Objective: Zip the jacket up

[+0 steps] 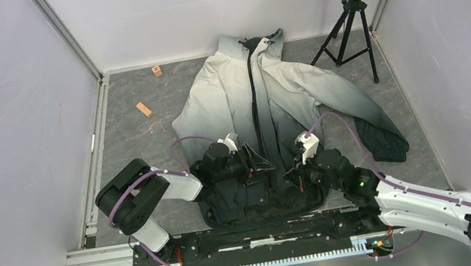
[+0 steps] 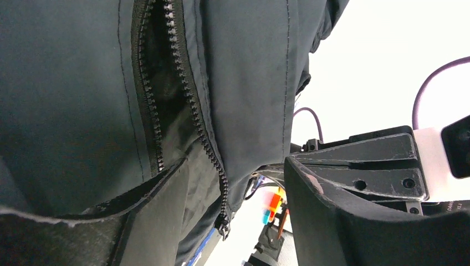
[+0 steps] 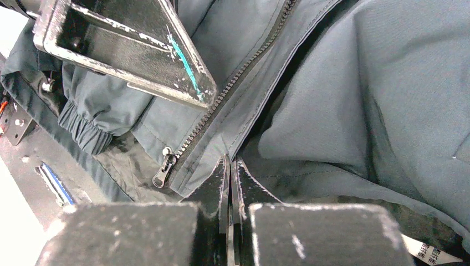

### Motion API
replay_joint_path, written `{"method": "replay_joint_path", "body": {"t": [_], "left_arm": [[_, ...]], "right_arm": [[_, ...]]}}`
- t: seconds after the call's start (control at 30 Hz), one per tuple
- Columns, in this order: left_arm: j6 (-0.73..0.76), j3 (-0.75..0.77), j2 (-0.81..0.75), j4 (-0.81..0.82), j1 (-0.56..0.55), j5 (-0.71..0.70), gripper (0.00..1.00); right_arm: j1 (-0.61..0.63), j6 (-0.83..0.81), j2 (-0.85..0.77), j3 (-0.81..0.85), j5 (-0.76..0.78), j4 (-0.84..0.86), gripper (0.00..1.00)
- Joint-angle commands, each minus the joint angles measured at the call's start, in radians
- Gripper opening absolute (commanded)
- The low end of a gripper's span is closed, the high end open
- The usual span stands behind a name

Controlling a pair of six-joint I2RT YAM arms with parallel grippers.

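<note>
The jacket (image 1: 283,90) lies flat on the table, pale collar at the far end and black hem near the arms. In the left wrist view its zipper teeth (image 2: 183,77) stand apart, and the slider (image 2: 223,226) sits at the hem end. My left gripper (image 1: 256,161) is open over the lower zipper, its fingers (image 2: 343,221) spread either side of the fabric. My right gripper (image 3: 230,166) is shut on the jacket's hem edge just right of the slider (image 3: 162,173). One left finger (image 3: 127,50) hovers above that spot.
A black tripod (image 1: 351,22) stands at the far right beside the jacket's sleeve. Two small wooden blocks (image 1: 144,109) (image 1: 156,70) lie at the far left. White walls close in three sides. A black rail (image 1: 256,233) runs along the near edge.
</note>
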Motion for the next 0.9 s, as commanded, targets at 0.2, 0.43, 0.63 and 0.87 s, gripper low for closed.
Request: {"method": "replay_joint_path", "body": {"t": [0.2,0.43,0.63,0.87], "left_arm": [[-0.079,0.041,0.105,0.158,-0.024,-0.008,0.55],[-0.073,0.06,0.152,0.194,-0.024,-0.005,0.36],[-0.041,0.047,0.136,0.225,-0.024,-0.012,0.13],[0.027,0.029,0.06,0.24,-0.038,-0.035,0.03]], "right_arm": [[0.004,0.005,-0.02,-0.012,0.022,0.048,0.0],[0.004,0.014,-0.039,-0.024,0.016,0.041,0.0],[0.005,-0.003,-0.043,-0.022,0.006,0.001,0.0],[0.004,-0.061,-0.06,0.085,-0.001,-0.235,0.3]]}}
